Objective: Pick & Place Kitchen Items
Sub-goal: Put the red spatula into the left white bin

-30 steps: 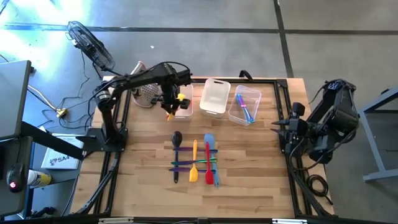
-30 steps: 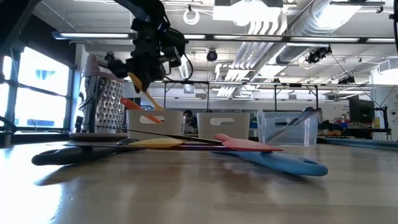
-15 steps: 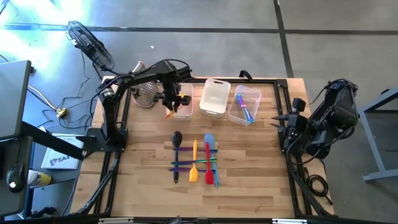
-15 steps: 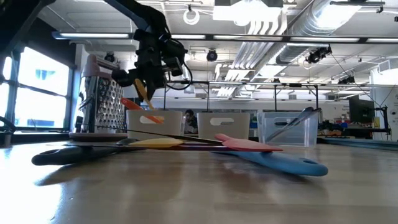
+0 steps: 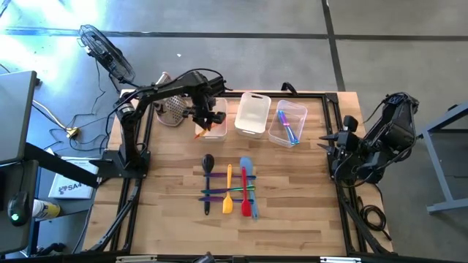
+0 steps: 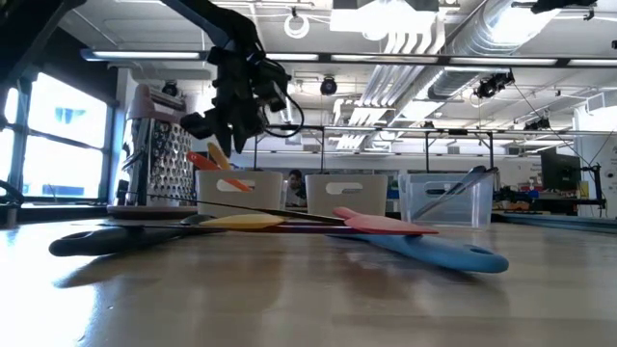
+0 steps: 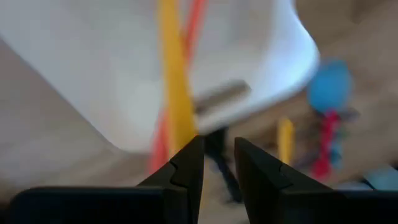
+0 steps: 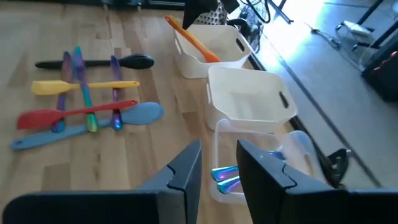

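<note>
While our left claw (image 5: 205,115) hangs over the first white bin (image 5: 216,126), its fingers stand a little apart and pinch nothing. A yellow utensil (image 7: 175,87) and an orange utensil (image 8: 193,40) lean inside that bin. Just beside it stands the metal grater (image 5: 172,109). Our right claw (image 5: 327,142) waits at the table's (image 5: 292,212) edge, fingers a little apart, holding nothing. More utensils (image 5: 229,188) lie crossed in a pile mid-table, well apart from both claws.

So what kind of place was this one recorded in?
Most likely a robotics lab or workshop in an industrial building: exposed ceiling ducts and strip lights overhead, a bare concrete floor, and a wooden table ringed by a dark frame carrying two robot arms.
</note>
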